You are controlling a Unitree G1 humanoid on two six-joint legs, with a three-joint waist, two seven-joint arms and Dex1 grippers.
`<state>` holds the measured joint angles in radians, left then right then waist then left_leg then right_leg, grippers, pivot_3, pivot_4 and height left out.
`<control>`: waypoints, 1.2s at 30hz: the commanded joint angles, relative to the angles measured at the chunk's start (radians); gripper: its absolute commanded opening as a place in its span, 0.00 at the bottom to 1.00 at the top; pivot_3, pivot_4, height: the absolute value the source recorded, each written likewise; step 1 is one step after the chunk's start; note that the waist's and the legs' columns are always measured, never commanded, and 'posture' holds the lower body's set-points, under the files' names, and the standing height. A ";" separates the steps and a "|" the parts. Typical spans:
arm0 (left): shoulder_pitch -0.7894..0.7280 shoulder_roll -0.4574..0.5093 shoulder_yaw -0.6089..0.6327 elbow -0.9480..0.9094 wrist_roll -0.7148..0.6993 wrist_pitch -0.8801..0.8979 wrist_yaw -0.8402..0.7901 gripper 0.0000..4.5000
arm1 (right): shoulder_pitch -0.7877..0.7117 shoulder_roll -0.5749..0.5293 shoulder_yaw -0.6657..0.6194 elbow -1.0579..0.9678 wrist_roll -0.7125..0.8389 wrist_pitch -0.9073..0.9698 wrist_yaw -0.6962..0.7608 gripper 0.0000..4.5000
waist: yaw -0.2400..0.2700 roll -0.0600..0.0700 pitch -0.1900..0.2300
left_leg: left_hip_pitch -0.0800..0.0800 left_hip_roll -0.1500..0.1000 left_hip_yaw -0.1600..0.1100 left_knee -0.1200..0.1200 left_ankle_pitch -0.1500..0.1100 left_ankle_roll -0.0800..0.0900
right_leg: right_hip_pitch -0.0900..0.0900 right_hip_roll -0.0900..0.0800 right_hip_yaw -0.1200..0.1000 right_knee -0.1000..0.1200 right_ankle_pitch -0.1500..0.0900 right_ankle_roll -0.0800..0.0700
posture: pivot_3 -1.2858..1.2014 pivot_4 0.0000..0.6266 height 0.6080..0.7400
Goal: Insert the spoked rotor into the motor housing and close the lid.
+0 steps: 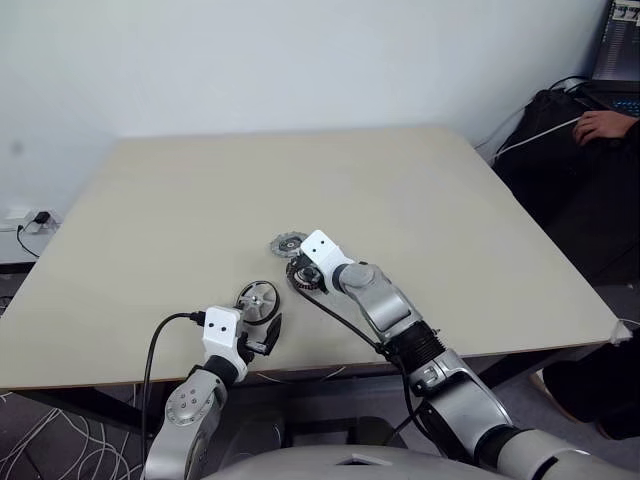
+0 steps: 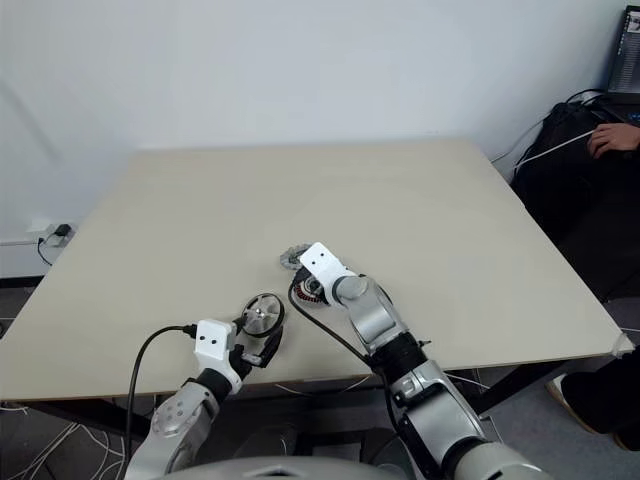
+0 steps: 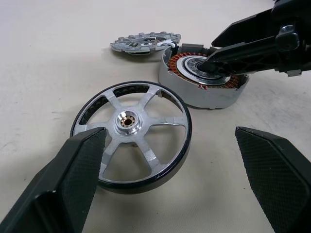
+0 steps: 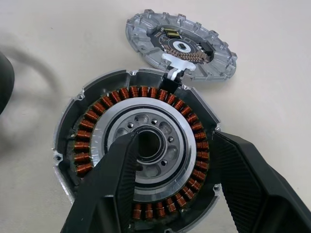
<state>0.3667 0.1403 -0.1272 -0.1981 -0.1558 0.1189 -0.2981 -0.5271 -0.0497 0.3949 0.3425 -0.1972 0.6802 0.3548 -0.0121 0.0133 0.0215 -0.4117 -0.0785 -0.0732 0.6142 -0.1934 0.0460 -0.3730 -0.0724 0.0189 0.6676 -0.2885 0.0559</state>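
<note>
Looking down from the head, a beige table (image 1: 200,200) carries three small parts near its front edge. The spoked rotor (image 1: 259,298) lies tilted closest to that edge, just ahead of the left gripper (image 1: 257,335), whose fingers stand wide apart, holding nothing. The motor housing (image 1: 303,274) sits a little farther in, with the right gripper (image 1: 303,271) on it, and the lid (image 1: 288,243) lies just behind it toward the far edge. A person's hand (image 1: 603,125) rests off the table's far right corner.

From the left wrist, the rotor lies between the spread fingers (image 3: 63,189), apart from the housing.

From the right wrist, one finger (image 4: 114,187) sits in the housing's centre bore and the other outside its rim, not yet pinching the wall.
</note>
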 commanded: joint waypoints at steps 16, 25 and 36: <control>-0.005 -0.009 -0.001 -0.021 0.003 -0.032 0.009 1.00 | -0.036 -0.016 0.032 0.007 -0.028 0.000 0.023 0.38 | 0.000 0.000 0.000 | 0.000 0.000 0.000 0.000 0.000 0.000 | 0.000 0.000 0.000 0.000 0.000 0.000 | 0.52 0.00 1.00; -0.010 -0.009 -0.002 -0.015 0.002 -0.036 0.010 1.00 | -0.041 -0.015 0.037 0.010 -0.035 0.002 0.035 0.30 | 0.000 0.000 0.000 | 0.000 0.000 0.000 0.000 0.000 0.000 | 0.000 0.000 0.000 0.000 0.000 0.000 | 0.52 0.00 1.00; -0.011 -0.011 -0.001 -0.011 0.002 -0.042 0.013 1.00 | -0.045 -0.021 0.055 0.017 -0.040 0.005 0.059 0.12 | 0.000 0.000 0.000 | 0.000 0.000 0.000 0.000 0.000 0.000 | 0.000 0.000 0.000 0.000 0.000 0.000 | 0.52 0.00 1.00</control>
<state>0.3678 0.1366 -0.1277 -0.1977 -0.1559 0.0992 -0.2850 -0.5503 -0.0706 0.4456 0.3597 -0.2297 0.6853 0.4100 -0.0117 0.0132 0.0214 -0.4116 -0.0786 -0.0735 0.6143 -0.1933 0.0458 -0.3729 -0.0723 0.0187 0.6678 -0.2884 0.0559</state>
